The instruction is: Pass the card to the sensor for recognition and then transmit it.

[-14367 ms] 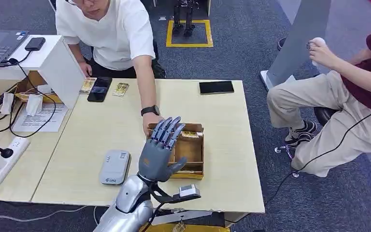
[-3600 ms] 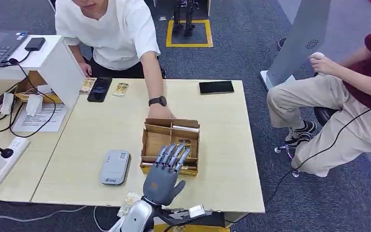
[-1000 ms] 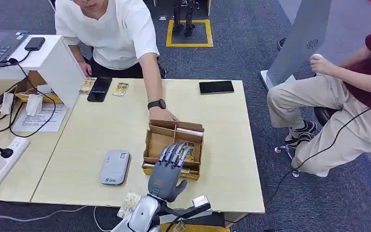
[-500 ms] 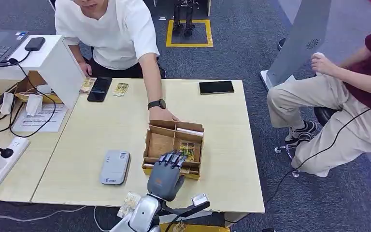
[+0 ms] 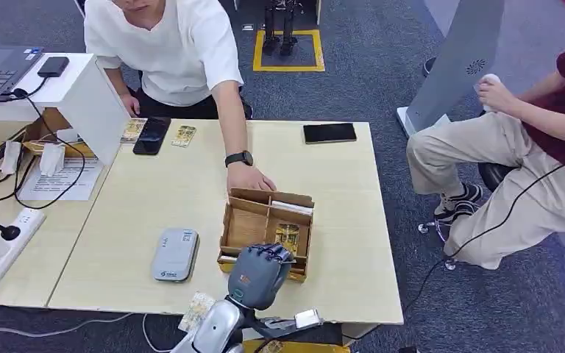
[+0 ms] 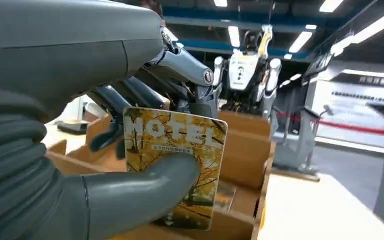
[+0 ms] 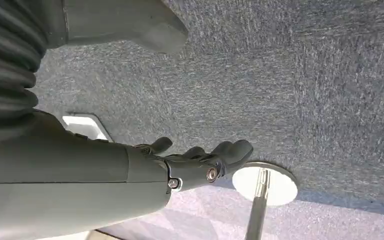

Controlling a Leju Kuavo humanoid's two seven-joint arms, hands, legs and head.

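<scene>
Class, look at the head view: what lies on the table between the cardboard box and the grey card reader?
Nothing: the head view shows bare tabletop between the cardboard box and the grey card reader.

- Card (image 6: 180, 170): yellow-gold autumn foliage print, pale lettering.
- Left robot hand (image 5: 259, 271): dark grey, orange mark on back.
- Box (image 5: 246, 229): brown cardboard.
- Worktop (image 5: 154, 206): pale beige.
- Sensor (image 5: 175, 254): light grey.
- Floor (image 5: 382, 66): blue-grey carpet, yellow square outline.
- Phone (image 5: 329, 133): black.
- Person's shirt (image 5: 165, 48): white.
</scene>
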